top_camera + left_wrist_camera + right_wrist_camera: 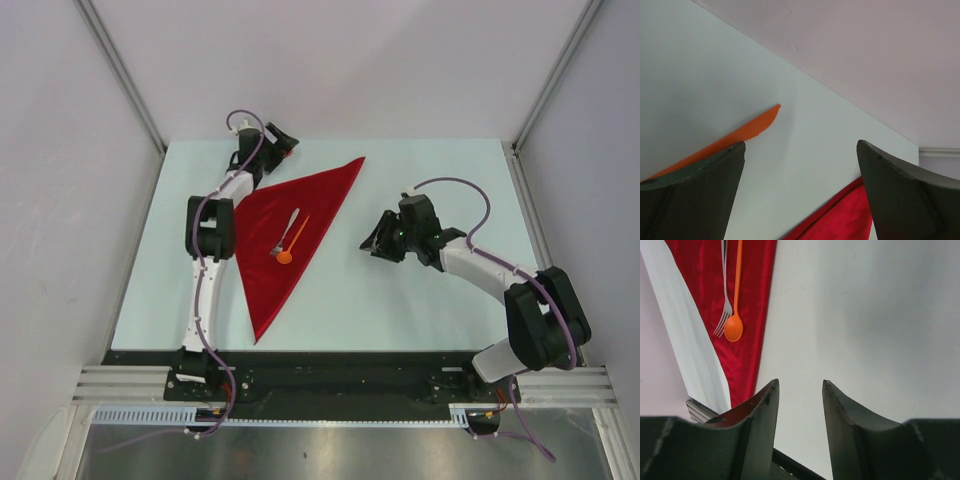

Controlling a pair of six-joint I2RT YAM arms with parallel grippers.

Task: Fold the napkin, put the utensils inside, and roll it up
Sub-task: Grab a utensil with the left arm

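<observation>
The red napkin [290, 225] lies folded into a long triangle on the left half of the table. On it lie the silvery fork [290, 226] and the orange spoon [285, 256], side by side; both show in the right wrist view, fork [724, 315] and spoon [734, 327]. The orange knife [757, 126] lies on bare table beyond the napkin's far left corner [840, 220], partly behind my left finger. My left gripper [283, 140] [800, 145] is open and empty just over it. My right gripper [372, 243] [800, 382] is open and empty, right of the napkin [747, 290].
The pale table [430, 290] is walled by light panels at the back and sides. A dark rail [340, 375] runs along the near edge by the arm bases.
</observation>
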